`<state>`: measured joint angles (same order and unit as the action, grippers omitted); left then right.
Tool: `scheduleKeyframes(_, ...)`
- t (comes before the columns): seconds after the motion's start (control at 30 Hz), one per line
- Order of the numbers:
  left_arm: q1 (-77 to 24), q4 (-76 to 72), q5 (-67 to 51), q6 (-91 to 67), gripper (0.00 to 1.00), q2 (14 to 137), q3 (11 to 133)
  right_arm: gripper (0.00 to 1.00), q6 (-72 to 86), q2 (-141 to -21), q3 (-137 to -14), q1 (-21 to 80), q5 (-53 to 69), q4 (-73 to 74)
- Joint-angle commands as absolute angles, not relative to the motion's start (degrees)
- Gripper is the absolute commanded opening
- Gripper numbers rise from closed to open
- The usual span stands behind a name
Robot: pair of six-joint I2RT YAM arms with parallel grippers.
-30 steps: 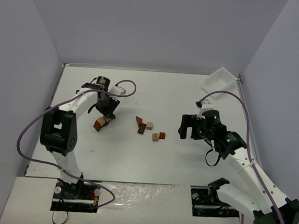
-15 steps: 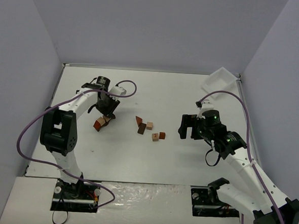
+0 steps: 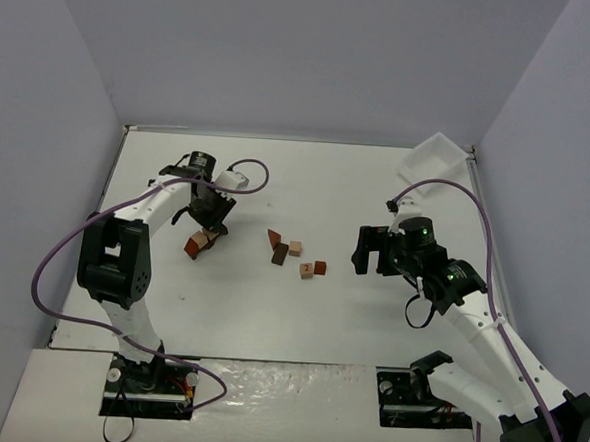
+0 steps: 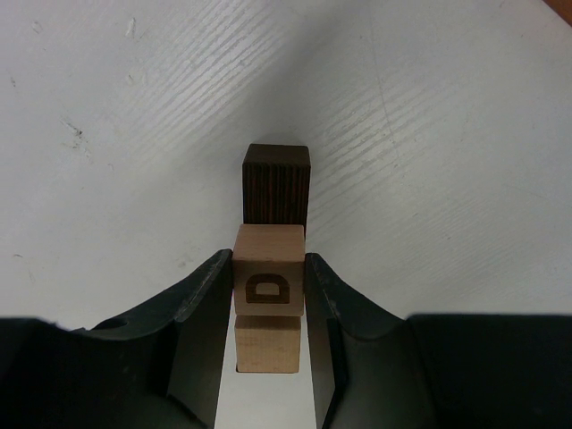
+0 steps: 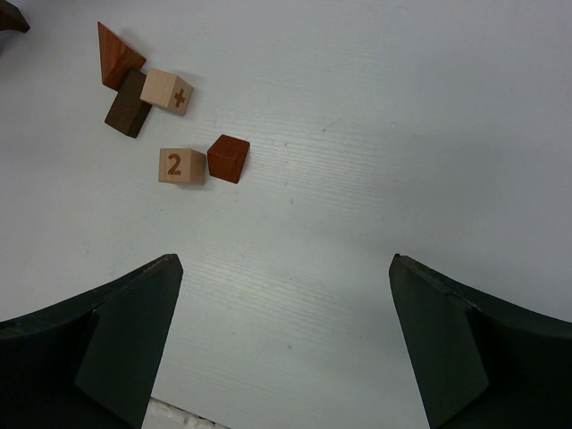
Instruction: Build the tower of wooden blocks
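My left gripper (image 3: pixel 208 221) (image 4: pixel 268 259) is shut on a pale cube printed "D" (image 4: pixel 268 281). That cube rests on top of a second pale cube (image 4: pixel 267 346). A dark brown block (image 4: pixel 276 182) stands just beyond them. Together they make the small tower (image 3: pixel 202 241) at the left of the table. Loose wood blocks lie mid-table: a red-brown wedge (image 5: pixel 116 54), a dark brown block (image 5: pixel 127 105), a pale "+" cube (image 5: pixel 167 92), a pale "2" cube (image 5: pixel 181 166) and a red-brown cube (image 5: pixel 229 158). My right gripper (image 3: pixel 368 252) (image 5: pixel 286 268) is open and empty, right of the loose blocks.
A white plastic tray (image 3: pixel 434 157) sits tilted at the back right corner. Grey walls close in the white table (image 3: pixel 299 311) on the left, back and right. Purple cables loop from both arms.
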<state>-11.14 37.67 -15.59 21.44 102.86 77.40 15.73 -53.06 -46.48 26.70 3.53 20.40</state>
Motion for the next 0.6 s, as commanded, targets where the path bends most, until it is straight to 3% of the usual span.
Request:
scheduleKeyframes(0.0,-10.27,37.27,-16.59,22.94,0.02,100.49,76.90,0.99,14.89,-53.30,-47.81,26.67,4.61,18.28)
scheduleKeyframes(0.57,-10.02,37.44,-17.40,23.29,0.06,100.26,76.11,0.99,14.94,-53.61,-47.81,26.69,4.75,18.28)
